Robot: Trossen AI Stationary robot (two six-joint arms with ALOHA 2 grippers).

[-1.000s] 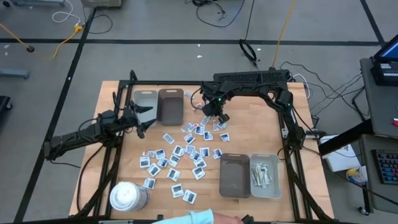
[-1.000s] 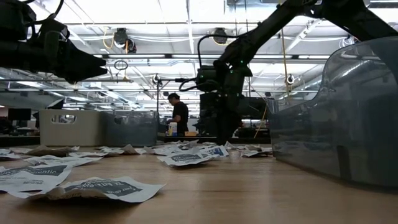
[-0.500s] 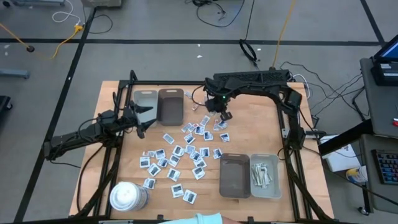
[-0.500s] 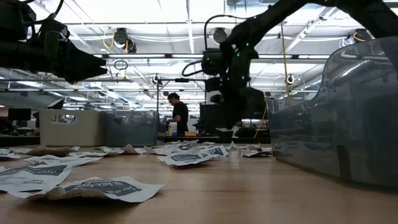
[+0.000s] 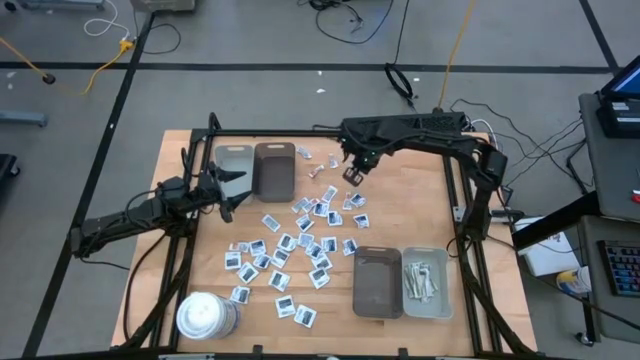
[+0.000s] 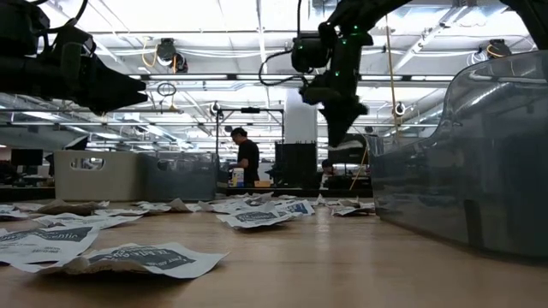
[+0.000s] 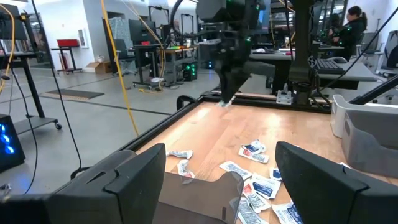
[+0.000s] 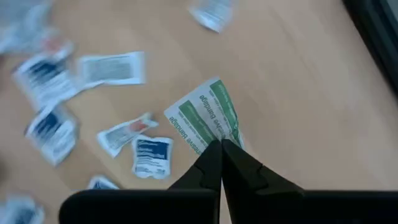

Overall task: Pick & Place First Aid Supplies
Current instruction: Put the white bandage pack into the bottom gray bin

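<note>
Pale wood table, high view. Nearest edge: white cylinder at the left corner, grey and brown trays to the right, strips lying in the grey one. Mid-table: white blue-printed packets scattered loosely. Left pincer hangs at the left edge beside the far trays, fingers spread, holding nothing. Farther back, right pincer is raised above the table, tips pressed together, pinching a green-printed bandage packet by one corner.
</note>
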